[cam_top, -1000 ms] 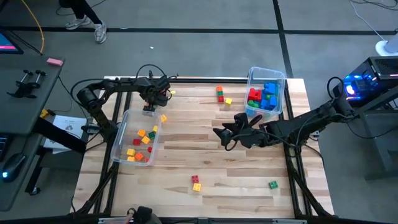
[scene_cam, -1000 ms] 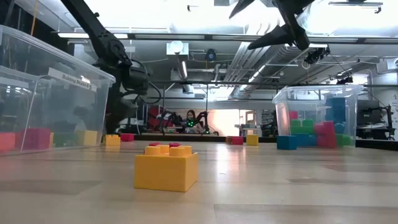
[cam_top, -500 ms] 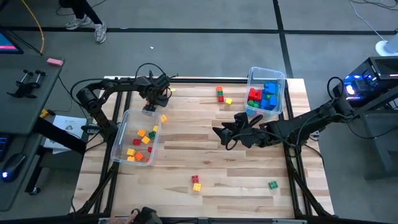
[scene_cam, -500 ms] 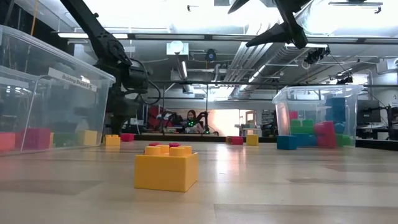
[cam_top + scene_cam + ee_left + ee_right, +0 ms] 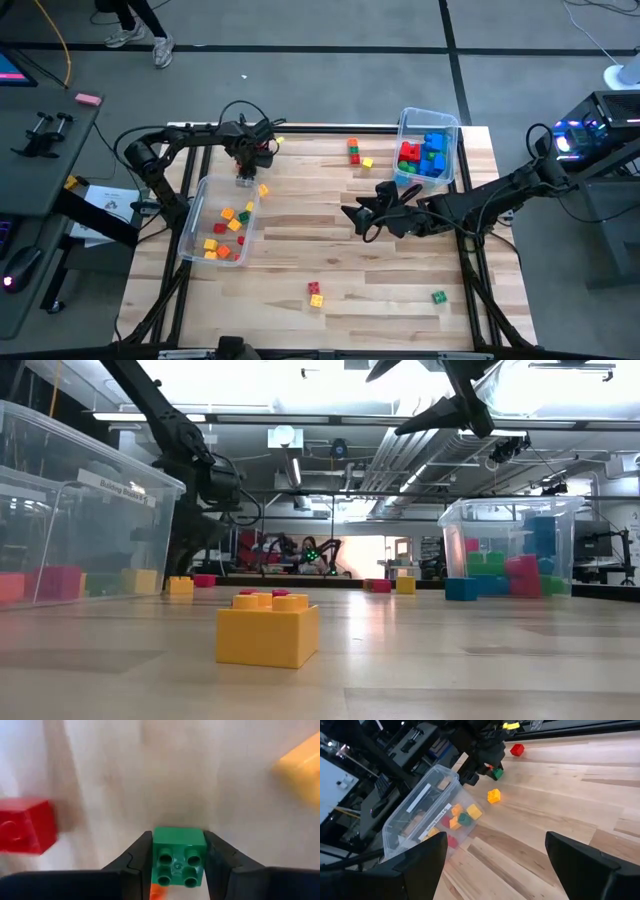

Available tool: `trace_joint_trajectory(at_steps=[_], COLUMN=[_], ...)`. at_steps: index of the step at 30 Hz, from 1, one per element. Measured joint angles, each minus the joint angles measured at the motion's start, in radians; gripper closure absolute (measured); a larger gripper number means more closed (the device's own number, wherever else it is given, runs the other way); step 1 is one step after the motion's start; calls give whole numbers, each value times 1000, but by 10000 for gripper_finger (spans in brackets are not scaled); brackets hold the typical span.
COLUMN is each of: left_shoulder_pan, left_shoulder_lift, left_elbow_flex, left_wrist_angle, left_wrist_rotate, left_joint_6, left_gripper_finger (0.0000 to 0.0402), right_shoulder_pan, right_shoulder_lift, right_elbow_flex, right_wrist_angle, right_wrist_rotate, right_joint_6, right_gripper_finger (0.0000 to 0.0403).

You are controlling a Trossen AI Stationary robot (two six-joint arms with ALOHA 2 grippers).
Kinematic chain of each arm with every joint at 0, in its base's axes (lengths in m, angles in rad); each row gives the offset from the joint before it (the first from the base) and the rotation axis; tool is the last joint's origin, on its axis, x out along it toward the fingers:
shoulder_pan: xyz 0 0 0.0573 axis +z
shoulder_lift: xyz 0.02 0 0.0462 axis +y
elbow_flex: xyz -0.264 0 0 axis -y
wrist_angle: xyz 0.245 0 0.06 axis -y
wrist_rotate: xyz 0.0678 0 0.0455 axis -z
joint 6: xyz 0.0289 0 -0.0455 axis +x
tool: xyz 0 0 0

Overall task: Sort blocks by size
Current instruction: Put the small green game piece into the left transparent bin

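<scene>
Left hand: your left hand (image 5: 178,865) is at the far left part of the table (image 5: 330,240), just beyond the left bin (image 5: 218,222). Its fingers (image 5: 134,865) are pressed on both sides of a small green block (image 5: 178,856).
Right hand: your right hand (image 5: 356,217) hangs over the middle of the table, fingers spread wide, holding nothing.
Blocks: you see small ones in the left bin, bigger ones in the right bin (image 5: 428,150), and some loose blocks (image 5: 315,293) on the table.
</scene>
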Motion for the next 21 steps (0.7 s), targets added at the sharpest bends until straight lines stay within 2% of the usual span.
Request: trace_joint_trajectory(at_steps=[6, 12, 16, 21], left_shoulder_pan=[-50, -125, -209, -361], left_shoulder_lift=[-102, -317, -475, -610], left_elbow_flex=[89, 161, 162, 161], left_wrist_angle=[-40, 50, 50, -77], left_wrist_rotate=[174, 297, 306, 306], left_joint_6=[-154, -368, -466, -606], left_gripper_finger=[302, 302, 302, 302], right_shoulder_pan=[0, 0, 0, 0], right_shoulder_lift=[0, 0, 0, 0], right_elbow_flex=[0, 0, 0, 0], right_wrist_angle=[0, -1, -3, -4], right_wrist_rotate=[-2, -2, -7, -13], right_joint_6=[-34, -55, -75, -84], right_gripper_finger=[71, 71, 71, 71])
